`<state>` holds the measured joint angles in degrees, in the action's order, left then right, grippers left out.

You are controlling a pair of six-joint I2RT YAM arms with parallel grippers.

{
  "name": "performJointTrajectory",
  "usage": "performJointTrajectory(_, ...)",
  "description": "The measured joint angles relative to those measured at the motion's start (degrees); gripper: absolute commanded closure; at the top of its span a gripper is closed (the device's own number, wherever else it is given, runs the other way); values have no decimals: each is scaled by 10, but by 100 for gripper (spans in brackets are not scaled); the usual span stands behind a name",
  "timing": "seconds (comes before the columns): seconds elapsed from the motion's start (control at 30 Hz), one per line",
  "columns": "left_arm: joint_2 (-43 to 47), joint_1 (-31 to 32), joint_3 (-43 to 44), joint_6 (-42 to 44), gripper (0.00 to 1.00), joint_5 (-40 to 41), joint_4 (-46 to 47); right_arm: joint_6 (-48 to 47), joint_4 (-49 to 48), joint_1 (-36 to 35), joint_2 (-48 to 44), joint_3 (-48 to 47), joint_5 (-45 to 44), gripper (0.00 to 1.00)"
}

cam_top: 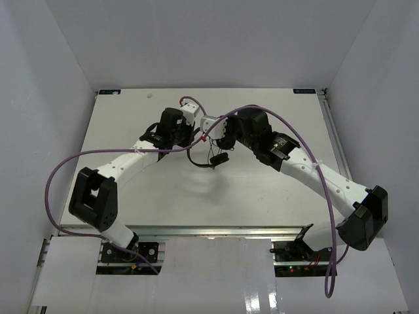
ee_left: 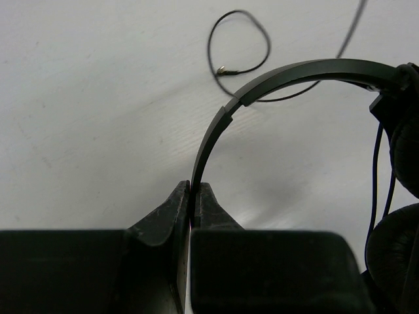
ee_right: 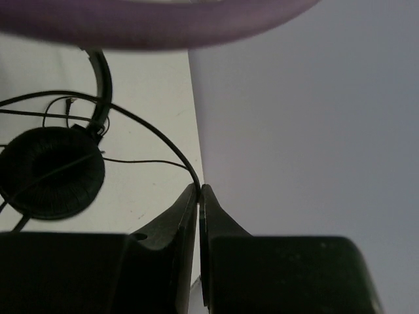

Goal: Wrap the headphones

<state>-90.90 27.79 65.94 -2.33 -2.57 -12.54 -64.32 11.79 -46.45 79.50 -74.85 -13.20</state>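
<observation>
The headphones point(cam_top: 218, 157) hang above the middle of the table, between the two grippers. My left gripper point(ee_left: 191, 191) is shut on the thin black headband point(ee_left: 288, 72), which arches up and right to the two padded earcups point(ee_left: 406, 154). The cord point(ee_left: 239, 39) loops on the table beyond, its plug end lying free. My right gripper point(ee_right: 199, 190) is shut on the thin cord point(ee_right: 154, 134), which runs left past one earcup point(ee_right: 52, 171) and the headband point(ee_right: 103, 78). In the top view the left gripper point(cam_top: 191, 136) and the right gripper point(cam_top: 224, 140) are close together.
The white table point(cam_top: 262, 190) is walled by white panels on three sides. Thick purple arm cables point(cam_top: 298, 140) arc over both arms, and one crosses the top of the right wrist view point(ee_right: 163, 26). The table's far edge shows beside the right gripper point(ee_right: 193, 118).
</observation>
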Motion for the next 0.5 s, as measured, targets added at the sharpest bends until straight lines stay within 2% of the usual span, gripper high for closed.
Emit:
performJointTrajectory(0.23,77,4,-19,-6,100,-79,19,83,-13,57,4,14,116,92)
performJointTrajectory(0.5,151,4,-30,-28,100,-129,17,199,-35,188,14,23,294,92)
